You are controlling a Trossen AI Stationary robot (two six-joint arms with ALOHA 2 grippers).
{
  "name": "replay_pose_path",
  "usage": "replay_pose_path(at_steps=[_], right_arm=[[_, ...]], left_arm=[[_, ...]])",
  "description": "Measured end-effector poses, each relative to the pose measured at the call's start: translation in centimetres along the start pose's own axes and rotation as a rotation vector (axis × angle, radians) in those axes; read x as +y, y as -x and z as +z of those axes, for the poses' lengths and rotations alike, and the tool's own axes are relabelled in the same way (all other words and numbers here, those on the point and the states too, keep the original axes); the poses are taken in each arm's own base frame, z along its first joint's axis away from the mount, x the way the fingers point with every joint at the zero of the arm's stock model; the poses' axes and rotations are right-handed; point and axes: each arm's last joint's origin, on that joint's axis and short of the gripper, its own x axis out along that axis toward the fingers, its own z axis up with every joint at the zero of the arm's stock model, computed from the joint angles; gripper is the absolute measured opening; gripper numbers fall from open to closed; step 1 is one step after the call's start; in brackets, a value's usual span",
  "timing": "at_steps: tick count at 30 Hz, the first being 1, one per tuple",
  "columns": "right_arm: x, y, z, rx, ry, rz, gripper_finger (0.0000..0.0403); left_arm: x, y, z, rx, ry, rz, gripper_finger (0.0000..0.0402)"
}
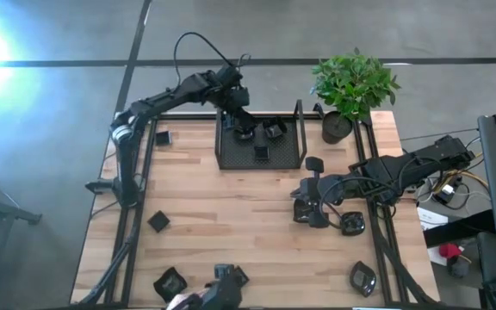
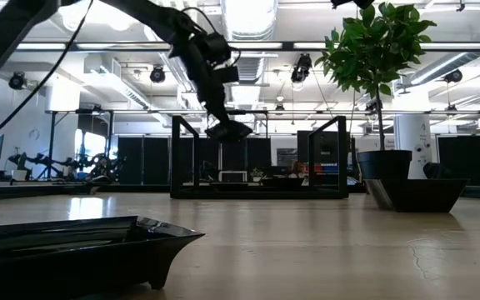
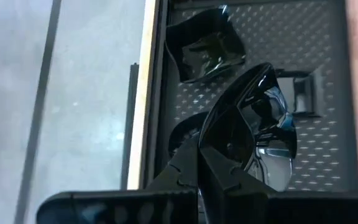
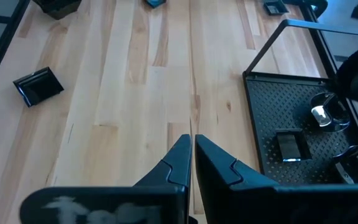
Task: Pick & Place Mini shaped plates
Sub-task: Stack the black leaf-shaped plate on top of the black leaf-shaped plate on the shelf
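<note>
Above mesh tray (image 1: 260, 164) — left gripper (image 1: 242, 131) clamped on mini plate (image 3: 247, 127); right gripper (image 4: 191, 152) closed, empty — over table (image 1: 231, 207).

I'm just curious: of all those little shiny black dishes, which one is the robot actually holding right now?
The rounded glossy black dish pinched in the left hand, lifted above the black mesh tray. The other dishes lie flat in the tray or on the wooden table.

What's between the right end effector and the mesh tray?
Bare wood: the right wrist view shows nothing between the right end effector and the tray.
</note>
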Motion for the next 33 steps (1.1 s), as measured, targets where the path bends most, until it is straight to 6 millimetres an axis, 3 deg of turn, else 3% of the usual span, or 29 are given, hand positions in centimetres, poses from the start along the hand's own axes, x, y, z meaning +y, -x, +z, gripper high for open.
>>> replay_pose_path(at_steps=[12, 33], right_arm=[[0.0, 0.0, 0.0, 0.001, 0.001, 0.0, 0.0018], [0.0, 0.0, 0.0, 0.0, 0.001, 0.0, 0.0018]], left_arm=[[0.9, -4.4, 0.1, 0.094, -0.054, 0.023, 0.0], [0.3, -6.1, -0.5, 0.161, -0.028, -0.008, 0.0]])
